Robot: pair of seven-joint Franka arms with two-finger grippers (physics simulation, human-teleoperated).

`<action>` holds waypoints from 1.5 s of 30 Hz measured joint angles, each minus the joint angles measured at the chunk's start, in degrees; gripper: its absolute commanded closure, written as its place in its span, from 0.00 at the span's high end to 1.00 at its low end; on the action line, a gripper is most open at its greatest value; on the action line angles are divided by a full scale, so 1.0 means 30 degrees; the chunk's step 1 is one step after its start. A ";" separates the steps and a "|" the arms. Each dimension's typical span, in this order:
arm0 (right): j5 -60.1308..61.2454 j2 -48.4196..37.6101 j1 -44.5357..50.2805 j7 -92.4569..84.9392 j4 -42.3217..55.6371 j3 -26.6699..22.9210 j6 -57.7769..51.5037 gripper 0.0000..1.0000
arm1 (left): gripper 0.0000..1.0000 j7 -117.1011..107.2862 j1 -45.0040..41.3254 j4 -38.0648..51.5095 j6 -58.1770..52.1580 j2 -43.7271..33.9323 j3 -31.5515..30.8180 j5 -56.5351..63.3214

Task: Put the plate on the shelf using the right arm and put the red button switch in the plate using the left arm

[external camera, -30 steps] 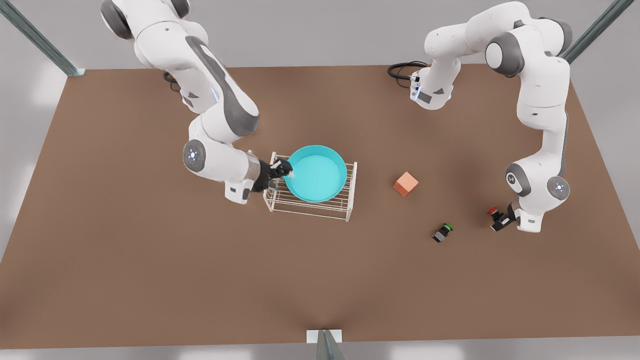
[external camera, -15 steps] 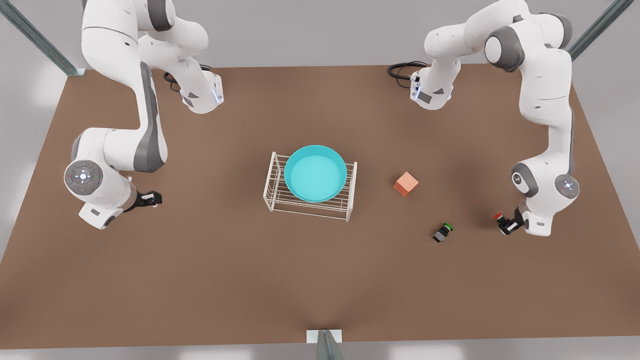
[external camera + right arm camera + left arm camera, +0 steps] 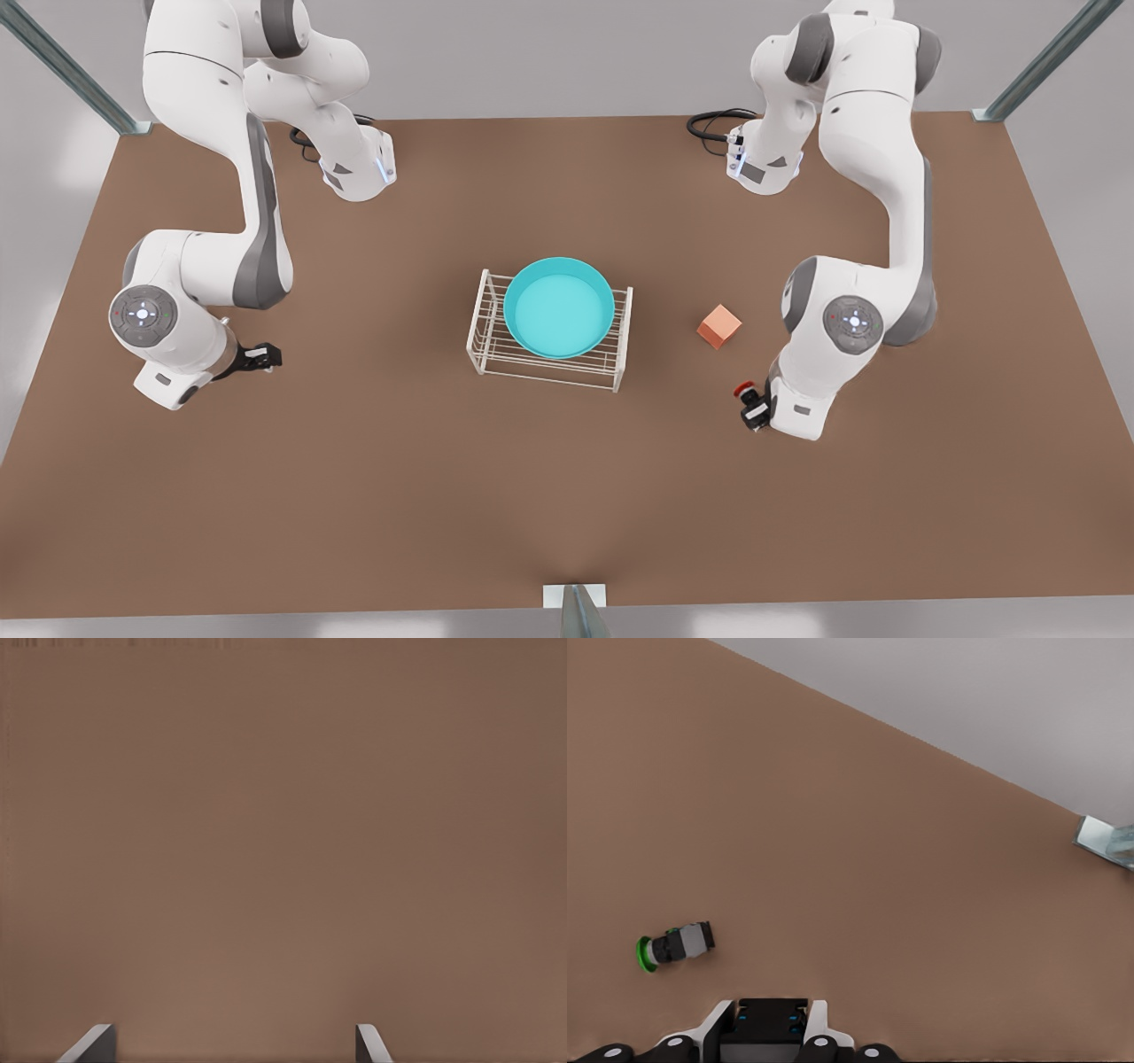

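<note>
The cyan plate [image 3: 559,306] rests on top of the white wire shelf [image 3: 549,370] at the table's middle. My left gripper [image 3: 751,405] is toward the front view's right, just below the orange cube, shut on the red button switch [image 3: 745,390] and holding it a little above the table. In the left wrist view the switch's dark body [image 3: 772,1019] sits between the fingers [image 3: 819,1020]. My right gripper [image 3: 266,356] waits far to the front view's left, open, with its two fingertips [image 3: 93,1043] apart over bare table.
An orange cube [image 3: 718,325] stands between the shelf and the left arm. A green-capped switch [image 3: 673,946] lies on its side on the table close by the left gripper. A black cable [image 3: 709,124] lies at the table's back edge.
The right gripper let go of the plate's rim and drew back to the front view's left. The left gripper carried the red button switch leftward, toward the cube and shelf.
</note>
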 measured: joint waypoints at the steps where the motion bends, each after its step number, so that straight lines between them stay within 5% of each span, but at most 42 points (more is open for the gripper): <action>1: 0.0027 0.0000 0.0000 -0.0016 0.0000 -0.0003 0.0001 1.00 | 0.47 -0.0769 -0.0555 0.0394 -0.0684 -0.0009 -0.0002 -0.0013; 9: 0.0102 0.0000 0.0001 -0.0116 0.0000 0.0000 -0.0031 1.00 | 0.47 -0.7351 -0.3716 0.0930 -0.3819 -0.1551 -0.3749 0.0109; 17: 0.0131 0.0055 -0.0029 -0.0173 0.0000 0.0001 -0.0040 1.00 | 0.47 -1.2553 -0.6038 -0.0787 -0.3408 -0.0377 -0.4039 0.0793; 18: 0.0133 0.0057 -0.0029 -0.0179 0.0000 0.0001 -0.0042 1.00 | 0.66 -1.3097 -0.6211 -0.0964 -0.3071 -0.0216 -0.4039 0.0824; 19: 0.0135 0.0058 -0.0029 -0.0184 0.0000 0.0001 -0.0042 1.00 | 1.00 -1.3610 -0.6348 -0.1061 -0.2778 -0.0176 -0.4040 0.0844; 25: 0.0139 0.0059 -0.0026 -0.0208 0.0000 0.0001 -0.0045 1.00 | 1.00 -1.5758 -0.5967 -0.0945 -0.2411 -0.0874 -0.3761 0.0957; 31: 0.0151 0.0117 -0.0016 -0.0221 0.0001 0.0001 -0.0038 1.00 | 1.00 -1.0367 0.3111 0.0703 -0.5935 -0.1933 -0.2733 0.2094; 36: 0.0164 0.0199 -0.0023 -0.0226 0.0000 0.0001 -0.0028 1.00 | 1.00 -0.4153 0.4137 -0.2008 -0.6907 -0.5567 -0.1520 0.0677; 45: 0.0500 0.0197 -0.0029 -0.0241 0.0000 0.0001 -0.0022 1.00 | 1.00 0.3738 0.4396 -0.1920 -0.6934 -0.5339 -0.1420 -0.0609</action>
